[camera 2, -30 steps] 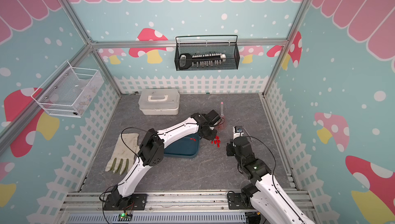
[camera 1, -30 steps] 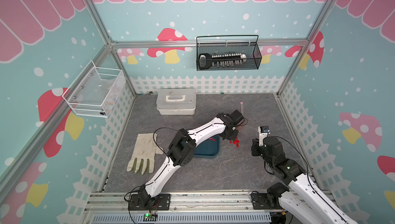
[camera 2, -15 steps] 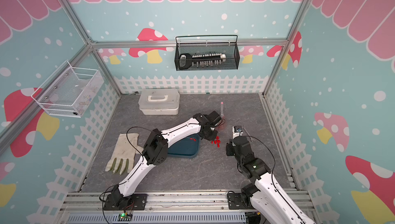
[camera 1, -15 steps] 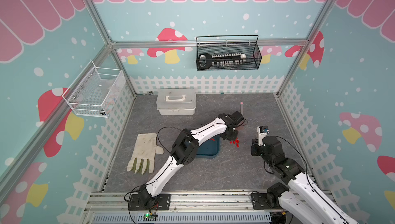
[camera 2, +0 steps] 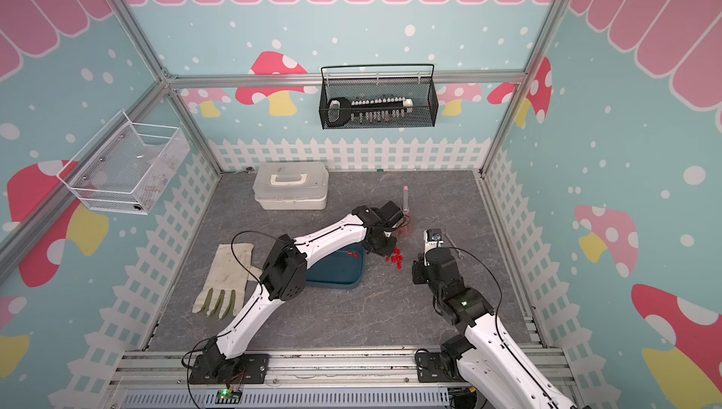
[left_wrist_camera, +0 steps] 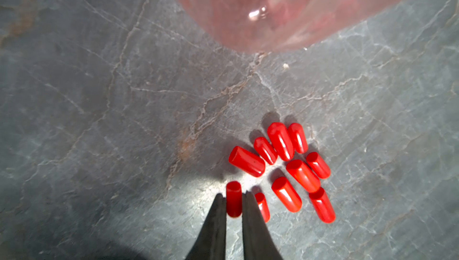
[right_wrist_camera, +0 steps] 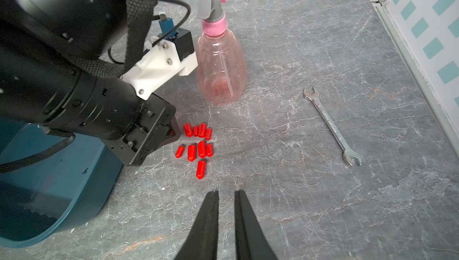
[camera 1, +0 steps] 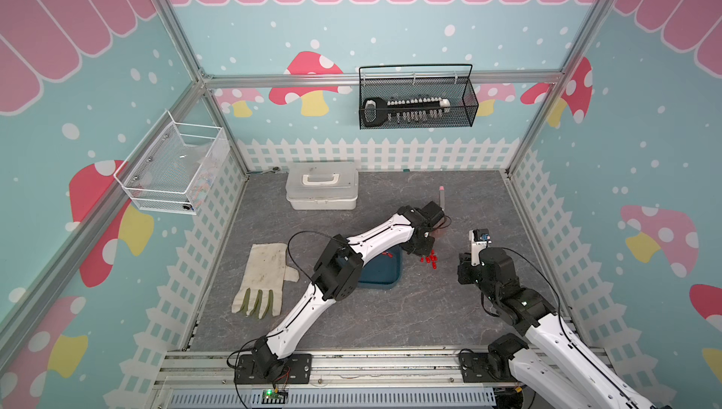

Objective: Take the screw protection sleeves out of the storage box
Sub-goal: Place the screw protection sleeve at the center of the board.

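Checking progress, we count nine tiny red plastic sleeves (left_wrist_camera: 303, 175) out on the grey desk (left_wrist_camera: 99, 97). The left fingers (left_wrist_camera: 215, 214) pinch a tenth sleeve (left_wrist_camera: 233, 201). A few stay in the shallow teal plastic box (camera 1: 385, 278). The right fingers (right_wrist_camera: 211, 216) nearly touch, empty.

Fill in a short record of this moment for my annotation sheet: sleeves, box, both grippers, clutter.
left gripper: shut on one sleeve, beside the pile
right gripper: slightly open, nothing between its tips, near the pile
pile: nine sleeves lying loose on the table, just outside the box
box: a couple of red sleeves left inside; exact count unclear
clutter: spray bottle, wrench, glove, white case
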